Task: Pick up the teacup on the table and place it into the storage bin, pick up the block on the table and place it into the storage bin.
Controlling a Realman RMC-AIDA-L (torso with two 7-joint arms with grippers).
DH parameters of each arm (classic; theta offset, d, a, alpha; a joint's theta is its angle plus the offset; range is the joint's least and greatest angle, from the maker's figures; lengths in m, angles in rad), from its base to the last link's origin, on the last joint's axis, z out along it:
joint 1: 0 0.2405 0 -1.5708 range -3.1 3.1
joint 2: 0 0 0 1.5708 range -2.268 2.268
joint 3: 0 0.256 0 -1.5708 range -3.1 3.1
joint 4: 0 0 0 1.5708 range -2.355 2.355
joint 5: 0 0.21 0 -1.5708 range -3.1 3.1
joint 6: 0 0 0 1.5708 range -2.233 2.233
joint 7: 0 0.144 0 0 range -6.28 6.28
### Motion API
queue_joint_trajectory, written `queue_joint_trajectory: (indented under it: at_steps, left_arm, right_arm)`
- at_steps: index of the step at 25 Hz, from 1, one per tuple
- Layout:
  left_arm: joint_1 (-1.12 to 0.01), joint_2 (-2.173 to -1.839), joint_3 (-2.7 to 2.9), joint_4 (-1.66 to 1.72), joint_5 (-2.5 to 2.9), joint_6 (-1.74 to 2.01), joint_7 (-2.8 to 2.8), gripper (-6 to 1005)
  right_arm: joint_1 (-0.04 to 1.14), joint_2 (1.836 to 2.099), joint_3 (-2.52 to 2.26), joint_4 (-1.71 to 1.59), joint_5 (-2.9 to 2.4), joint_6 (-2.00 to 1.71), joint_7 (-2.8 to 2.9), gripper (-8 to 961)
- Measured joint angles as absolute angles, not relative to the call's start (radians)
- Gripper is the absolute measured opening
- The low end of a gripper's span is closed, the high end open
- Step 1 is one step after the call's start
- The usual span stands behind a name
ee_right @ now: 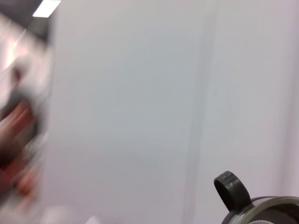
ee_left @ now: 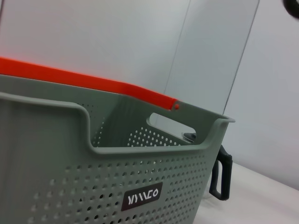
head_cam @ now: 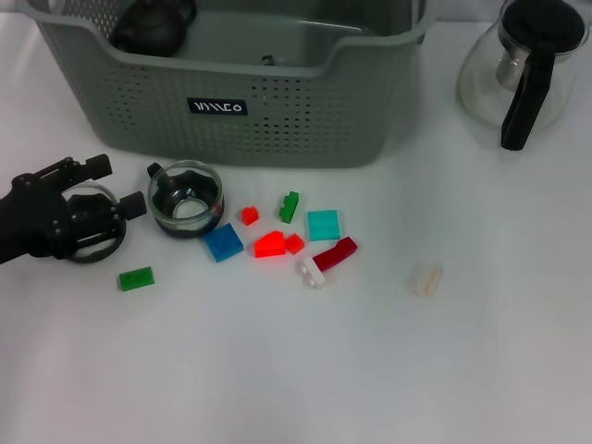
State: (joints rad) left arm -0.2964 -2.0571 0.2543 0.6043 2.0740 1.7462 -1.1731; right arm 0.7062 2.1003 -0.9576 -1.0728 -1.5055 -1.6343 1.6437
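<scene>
Ten small blocks lay scattered on the white table (head_cam: 277, 370) in front of the bin (head_cam: 277, 129), from a green one (head_cam: 136, 278) nearest my left arm to a pale one (head_cam: 427, 279) set well apart on my right; between them sat a blue (head_cam: 223, 242), a small red (head_cam: 249, 215), a second green (head_cam: 289, 206), a teal (head_cam: 324, 225), two bright red (head_cam: 270, 244), a dark red (head_cam: 335, 253) and a white block (head_cam: 311, 273). My left gripper (head_cam: 113, 187) rested low at the table's left side with its two black fingers spread wide, tips turned toward the teacup (head_cam: 187, 199). That cup, clear glass with a dark handle, stood upright on the table just beside the nearer fingertip, close to the bin's front wall. A clear ring (head_cam: 92, 242) showed under the gripper; I could not tell what it was or whether the fingers touched it. A dark teapot (head_cam: 153, 26) sat inside the bin at its left end. The carafe (head_cam: 523, 65) stood on the table right of the bin. My left wrist camera faced the bin's perforated wall (ee_left: 70, 186) and label (ee_left: 142, 197) at close range. My right gripper appeared in no view; its wrist camera showed a cup with a dark handle against a pale wall.
</scene>
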Motion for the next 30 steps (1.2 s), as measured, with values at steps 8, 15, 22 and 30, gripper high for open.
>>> queue_joint_trajectory:
  at_steps: [8,15,22,30]
  left_arm:
    - [-0.291,-2.058,0.250,0.603,2.072,1.749,-1.174,839]
    - [-0.292,-2.059,0.250,0.591,2.073,1.747,-1.174,840]
    - [-0.299,-2.060,0.250,0.589,2.073,1.745,-1.173,839]
    - [-0.305,-2.060,0.252,0.577,2.074,1.731,-1.173,840]
  right_arm:
    - [0.833,2.079,-1.073,-1.118,-1.706,-1.229,1.956,57]
    - [1.116,2.097,-1.123,-1.036,-2.246,-1.123,2.232,56]
    - [1.291,2.100,-1.207,-0.696,-2.408,-0.887,2.324,56]
    - [1.351,2.107,-1.289,-0.459,-2.407,-0.681,2.324,56]
